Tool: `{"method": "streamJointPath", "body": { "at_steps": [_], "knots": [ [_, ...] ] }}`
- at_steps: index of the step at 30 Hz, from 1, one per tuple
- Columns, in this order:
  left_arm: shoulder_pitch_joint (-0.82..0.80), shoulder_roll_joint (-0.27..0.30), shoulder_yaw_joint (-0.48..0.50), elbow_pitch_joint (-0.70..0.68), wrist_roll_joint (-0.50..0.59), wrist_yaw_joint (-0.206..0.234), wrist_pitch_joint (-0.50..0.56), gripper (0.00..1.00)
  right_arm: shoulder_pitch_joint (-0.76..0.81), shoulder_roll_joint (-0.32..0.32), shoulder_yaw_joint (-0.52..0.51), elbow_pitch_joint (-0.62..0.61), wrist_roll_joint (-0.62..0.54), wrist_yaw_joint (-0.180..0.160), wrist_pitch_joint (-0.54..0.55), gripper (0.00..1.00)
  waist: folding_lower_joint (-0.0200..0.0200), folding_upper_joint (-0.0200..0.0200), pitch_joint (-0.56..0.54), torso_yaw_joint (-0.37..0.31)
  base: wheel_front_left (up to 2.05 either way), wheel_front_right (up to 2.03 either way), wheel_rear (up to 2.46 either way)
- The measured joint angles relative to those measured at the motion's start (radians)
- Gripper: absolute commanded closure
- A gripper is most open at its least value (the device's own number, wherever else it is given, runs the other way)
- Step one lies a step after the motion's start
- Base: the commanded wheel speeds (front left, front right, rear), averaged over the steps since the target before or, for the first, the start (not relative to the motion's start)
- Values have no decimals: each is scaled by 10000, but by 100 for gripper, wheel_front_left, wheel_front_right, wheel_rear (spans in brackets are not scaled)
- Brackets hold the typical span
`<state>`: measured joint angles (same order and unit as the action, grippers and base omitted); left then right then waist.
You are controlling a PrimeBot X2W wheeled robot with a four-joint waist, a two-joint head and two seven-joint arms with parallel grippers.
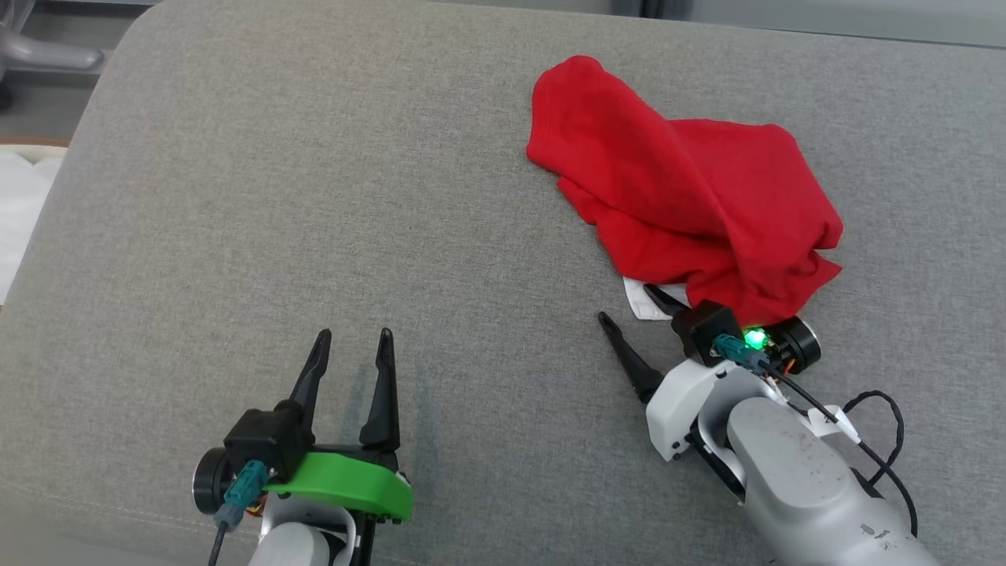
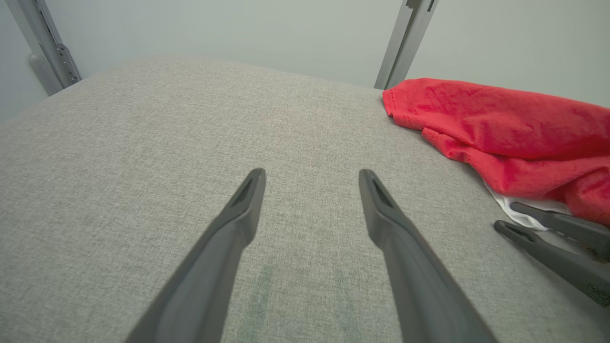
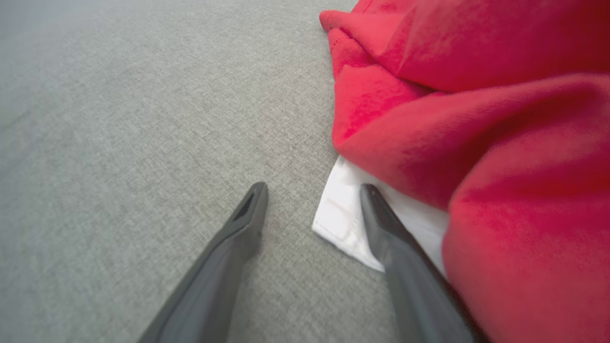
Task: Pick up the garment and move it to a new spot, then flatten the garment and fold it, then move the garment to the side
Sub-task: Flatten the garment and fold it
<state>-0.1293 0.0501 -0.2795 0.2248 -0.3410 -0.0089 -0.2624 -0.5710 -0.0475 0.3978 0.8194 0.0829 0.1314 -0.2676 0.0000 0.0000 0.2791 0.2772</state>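
Left gripper low over bare grey surface, fingers wide, empty. Right gripper fingers wide too, one over white tag at near edge of red garment, crumpled heap far right. Guessing nothing done yet: pickup, flatten, fold, side move all left

Lab-like test room: grey upholstered pad, bare wall, metal struts.

A grey woven upholstered surface spreads wide, its far left corner rounded. Faint greenish streaks mark the fabric. Behind it stands a pale grey-green wall, with one grey metal upright at its middle and another at the left. The light is soft and even.
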Motion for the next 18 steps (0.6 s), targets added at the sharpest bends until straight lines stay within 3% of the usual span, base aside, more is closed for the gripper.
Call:
{"method": "streamJointPath", "body": {
  "at_steps": [1, 2, 10, 18],
  "knots": [
    [0, 0, -21, -29, -17, -27, -2, 0, -38, 6, -10, 88, -27, 0, -56, 76, 0, 0, 36, 41, 0, 0, 0],
    [-3, 0, -25, -65, -23, -65, -2, 0, -83, 8, -4, 207, -44, 0, -65, 100, 0, 0, 64, 77, 0, 0, 0],
    [-8, 0, -207, 324, -46, -81, 0, 0, -255, -71, 278, 270, 677, -42, -44, 100, 0, 0, -3, 150, 0, 0, 0],
    [-21, -2, -245, 500, -88, -81, -2, 0, -426, -44, 1939, -1776, 2318, -25, 46, 100, 0, 0, -360, 189, 0, 0, 0]
  ]
}}
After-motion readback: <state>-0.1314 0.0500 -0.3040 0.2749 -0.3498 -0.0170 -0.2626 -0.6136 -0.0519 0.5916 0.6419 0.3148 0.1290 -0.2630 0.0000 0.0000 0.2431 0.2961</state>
